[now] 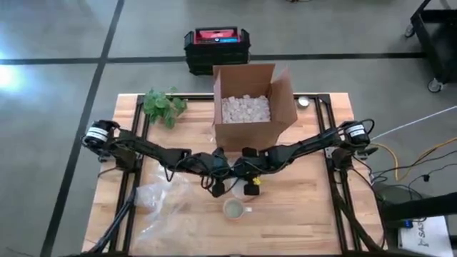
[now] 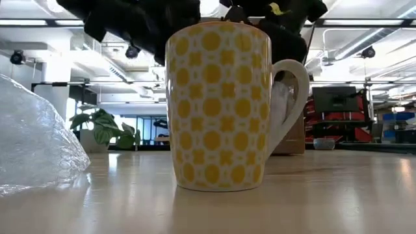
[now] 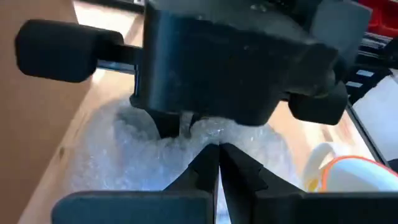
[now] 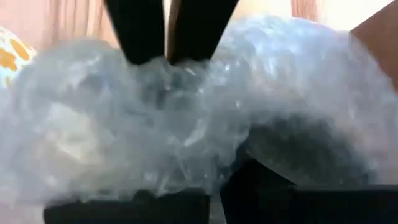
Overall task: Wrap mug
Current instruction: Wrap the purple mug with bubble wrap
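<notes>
Bubble wrap [image 1: 158, 207] lies left of the mug [image 1: 233, 208], part of it lifted. Left gripper [image 1: 218, 187], just behind the mug, is clenched on the wrap. Right gripper [image 1: 250, 187], beside it, also pinches wrap; cardboard box [image 1: 251, 107] stands farther behind.

The wooden table [image 1: 307, 207] carries a mug [image 1: 233, 208], bubble wrap [image 1: 158, 203], cardboard box [image 1: 251, 107] and plant [image 1: 163, 105].
</notes>
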Motion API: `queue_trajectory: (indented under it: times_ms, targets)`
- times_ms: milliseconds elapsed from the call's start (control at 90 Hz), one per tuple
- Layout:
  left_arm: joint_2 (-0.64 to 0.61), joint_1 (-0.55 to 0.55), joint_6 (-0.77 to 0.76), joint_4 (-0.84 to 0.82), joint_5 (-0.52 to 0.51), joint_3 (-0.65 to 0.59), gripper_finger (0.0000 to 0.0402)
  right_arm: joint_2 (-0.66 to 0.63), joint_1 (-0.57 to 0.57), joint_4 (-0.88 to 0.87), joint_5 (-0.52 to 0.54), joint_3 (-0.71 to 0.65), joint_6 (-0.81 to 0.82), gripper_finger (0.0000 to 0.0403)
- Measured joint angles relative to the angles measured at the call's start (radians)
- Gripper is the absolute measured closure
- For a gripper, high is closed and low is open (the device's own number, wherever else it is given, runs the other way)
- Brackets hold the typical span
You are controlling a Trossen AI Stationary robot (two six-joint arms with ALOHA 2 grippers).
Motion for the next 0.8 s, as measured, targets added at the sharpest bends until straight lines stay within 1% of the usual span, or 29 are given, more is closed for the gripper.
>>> queue_trajectory:
  times_ms: [122,233,367,478,578,656,733,800]
  targets:
    - [0.026,0.003,0.003,0.031,0.001,-0.001,0.0402,0.0,0.0,0.013,0.0,0.0,0.0,0.0401]
    - [0.08,0.005,0.003,0.088,0.012,0.003,0.0402,0.001,0.0,0.006,-0.003,0.0,-0.001,0.0401]
    - [0.141,0.004,0.0,0.118,0.02,0.005,0.0402,-0.001,0.001,-0.002,-0.006,0.0,-0.009,0.0401]
    - [0.153,0.004,0.0,0.095,0.021,0.005,0.0402,-0.003,0.0,-0.028,0.0,0.02,-0.008,0.0401]
    - [0.14,0.003,0.003,0.055,0.032,0.003,0.0402,-0.012,-0.001,-0.094,0.005,0.06,-0.013,0.0401]
    - [0.139,0.006,0.003,-0.012,0.014,-0.007,0.0402,-0.027,-0.001,-0.157,0.005,0.098,-0.023,0.0401]
    - [0.129,0.008,0.003,-0.017,0.006,-0.004,0.0402,-0.046,-0.001,-0.206,0.001,0.122,-0.031,0.0401]
    - [0.126,0.007,0.003,-0.027,-0.003,0.0,0.0402,-0.058,-0.001,-0.204,0.0,0.134,-0.034,0.0401]
